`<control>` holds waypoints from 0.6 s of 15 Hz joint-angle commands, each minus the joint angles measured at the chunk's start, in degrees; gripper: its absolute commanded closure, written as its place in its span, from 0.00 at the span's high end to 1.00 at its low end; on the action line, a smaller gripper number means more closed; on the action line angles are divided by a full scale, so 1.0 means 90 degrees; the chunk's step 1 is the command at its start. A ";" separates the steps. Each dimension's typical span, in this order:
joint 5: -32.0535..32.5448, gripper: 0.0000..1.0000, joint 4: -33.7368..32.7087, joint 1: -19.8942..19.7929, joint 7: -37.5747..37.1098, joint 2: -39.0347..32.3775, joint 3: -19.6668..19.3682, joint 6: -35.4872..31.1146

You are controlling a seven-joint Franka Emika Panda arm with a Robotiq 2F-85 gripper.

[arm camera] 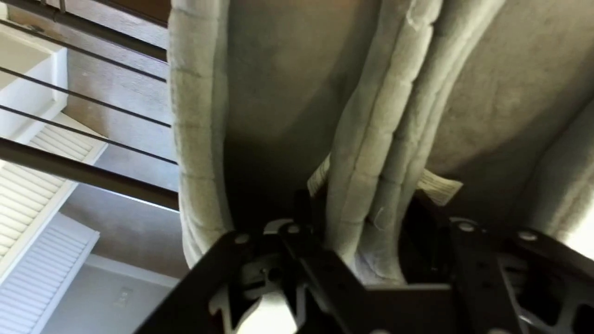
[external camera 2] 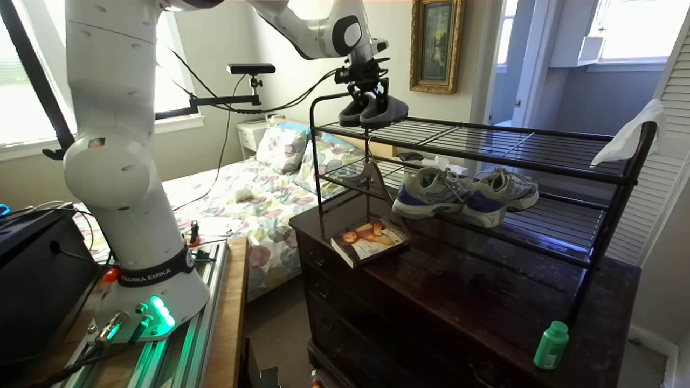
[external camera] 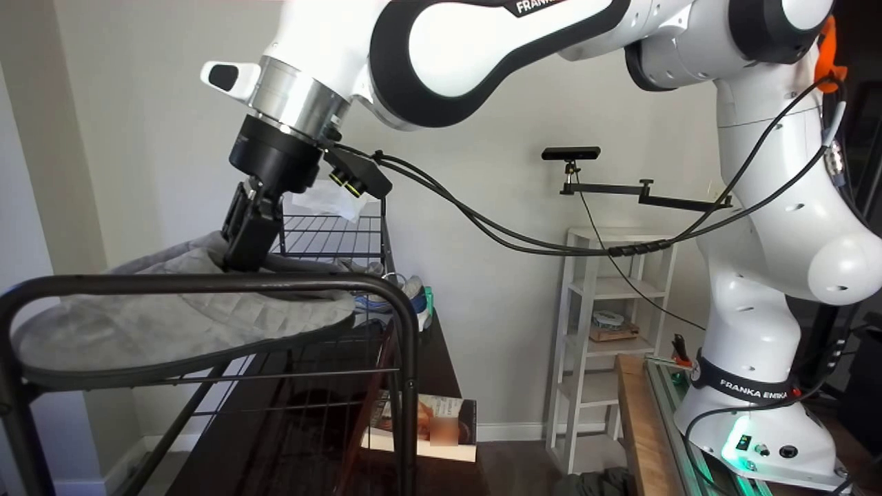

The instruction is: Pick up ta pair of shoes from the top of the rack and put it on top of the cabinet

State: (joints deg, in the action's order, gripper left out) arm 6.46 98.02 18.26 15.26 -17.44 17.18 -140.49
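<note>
Over one end of the black metal rack [external camera: 207, 283], well apart from the white cloth [external camera 2: 630, 132] draped at its opposite end, the Franka arm [external camera: 682, 62] reaches across from a wooden tabletop [external camera: 637, 413]. Its lower links rise nearly upright, the elbow bends high, and the forearm slopes gently outward before the wrist turns down. The gripper [arm camera: 364, 206] points downward at a slant, its tips angled away from the robot's base. I see one finger tucked inside each of the grey slip-on shoes [external camera: 179, 324], and the inner side walls, pressed together, fill the space between, and the fingers are still closing on that doubled fabric. The pair is up at the rack's top shelf, tilted, with the end toward the base higher; whether the soles touch the wires I cannot tell. On the shelf below sit two sneakers [external camera 2: 431, 191], and lower still, on the chest of drawers [external camera 2: 463, 302] that bears the rack, a book [external camera 2: 371, 240] lies near the edge.
</note>
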 commanded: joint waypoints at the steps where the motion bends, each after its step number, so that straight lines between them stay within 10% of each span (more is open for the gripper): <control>1: 0.0081 0.26 -0.0263 0.0046 -0.0305 -0.0191 -0.0105 0.0009; 5: 0.0144 0.01 -0.0250 0.0064 -0.0589 -0.0196 -0.0209 0.0110; 9: 0.0189 0.02 -0.0135 0.0092 -0.0820 0.0187 -0.0235 0.0637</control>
State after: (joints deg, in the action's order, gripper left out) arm 6.46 97.51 18.25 10.68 -17.71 15.88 -139.28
